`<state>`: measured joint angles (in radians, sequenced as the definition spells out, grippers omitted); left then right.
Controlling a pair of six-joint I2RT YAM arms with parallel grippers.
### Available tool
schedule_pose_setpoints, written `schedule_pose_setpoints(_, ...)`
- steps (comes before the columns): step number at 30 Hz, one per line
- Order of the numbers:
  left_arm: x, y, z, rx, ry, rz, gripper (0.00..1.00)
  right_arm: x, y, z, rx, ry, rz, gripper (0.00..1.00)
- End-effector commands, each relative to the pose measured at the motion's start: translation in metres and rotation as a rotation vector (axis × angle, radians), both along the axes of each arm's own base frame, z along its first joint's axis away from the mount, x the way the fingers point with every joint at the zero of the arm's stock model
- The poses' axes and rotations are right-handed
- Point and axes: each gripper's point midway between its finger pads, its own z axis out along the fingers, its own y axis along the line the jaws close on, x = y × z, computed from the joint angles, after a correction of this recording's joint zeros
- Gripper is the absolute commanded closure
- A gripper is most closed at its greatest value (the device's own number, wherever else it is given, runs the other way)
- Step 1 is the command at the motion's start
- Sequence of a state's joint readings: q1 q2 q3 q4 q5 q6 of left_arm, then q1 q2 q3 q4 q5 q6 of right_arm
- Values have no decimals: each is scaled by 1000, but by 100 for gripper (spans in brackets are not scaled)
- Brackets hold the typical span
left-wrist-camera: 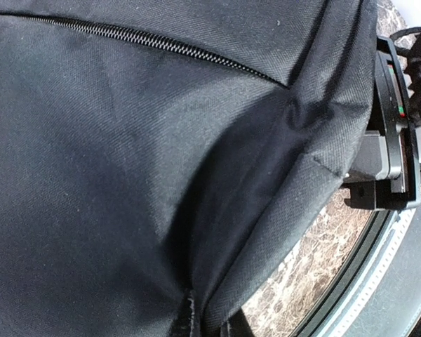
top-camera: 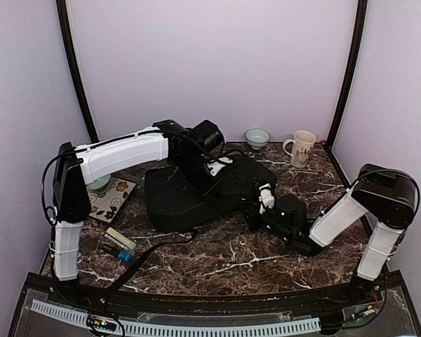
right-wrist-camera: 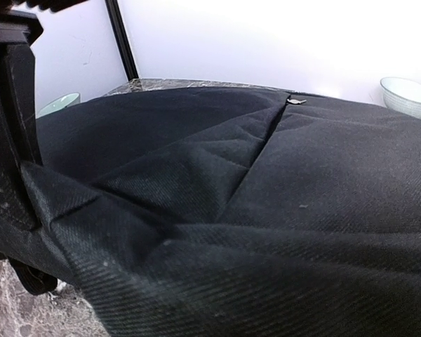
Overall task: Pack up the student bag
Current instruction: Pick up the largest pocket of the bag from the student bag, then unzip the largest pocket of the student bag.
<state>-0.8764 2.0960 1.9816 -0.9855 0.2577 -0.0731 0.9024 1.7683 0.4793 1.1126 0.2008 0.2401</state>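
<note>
Student bag (top-camera: 170, 202), left hand (top-camera: 212, 173) clamped on its top — right hand (top-camera: 257, 203) at its edge, closure unclear

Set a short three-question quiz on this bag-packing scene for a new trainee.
1. True or false: the mug stands on the student bag.
2. What stands just left of the mug? A) a bowl; B) a marker; C) a notebook.
3. Fill in: the zipper in the left wrist view is ___ (open/closed).
Key: 1 false, it stands on the table behind the bag; 2 A; 3 closed.
</note>
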Motion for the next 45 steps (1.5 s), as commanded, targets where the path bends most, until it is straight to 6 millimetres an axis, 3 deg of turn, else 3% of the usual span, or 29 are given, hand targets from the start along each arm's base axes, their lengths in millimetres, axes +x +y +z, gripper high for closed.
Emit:
schedule_pose_setpoints(1, -10, -14, 16, -49, 27, 20, 100, -1, 15, 49, 110, -90, 50, 85)
schedule_pose_setpoints(6, -7, -11, 9, -21, 29, 50, 100, -3, 13, 43, 98, -55, 44, 100)
schedule_pose_setpoints(14, 12, 10, -6, 104, -44, 158, 100, -19, 11, 39, 75, 57, 77, 100)
schedule_pose_setpoints(20, 23, 30, -15, 206, -102, 224, 100, -24, -5, 33, 47, 162, 23, 100)
schedule_pose_setpoints(27, 18, 26, -14, 186, -86, 199, 100, -31, -25, 19, 6, 204, -17, 100)
schedule_pose_setpoints(28, 18, 22, -12, 168, -81, 195, 100, -31, -23, 14, -5, 222, -15, 93)
schedule_pose_setpoints(30, 18, 15, -8, 132, -78, 188, 100, -31, -18, 6, -19, 260, 1, 69)
schedule_pose_setpoints(31, 19, 12, -7, 120, -79, 188, 100, -32, -15, 3, -21, 272, 14, 63)
schedule_pose_setpoints(38, 17, 5, 0, 79, -55, 202, 100, -33, -11, -2, 27, 220, 45, 56)
schedule_pose_setpoints(45, 14, 2, 6, 61, -40, 197, 100, -13, -4, 3, 32, 125, 10, 56)
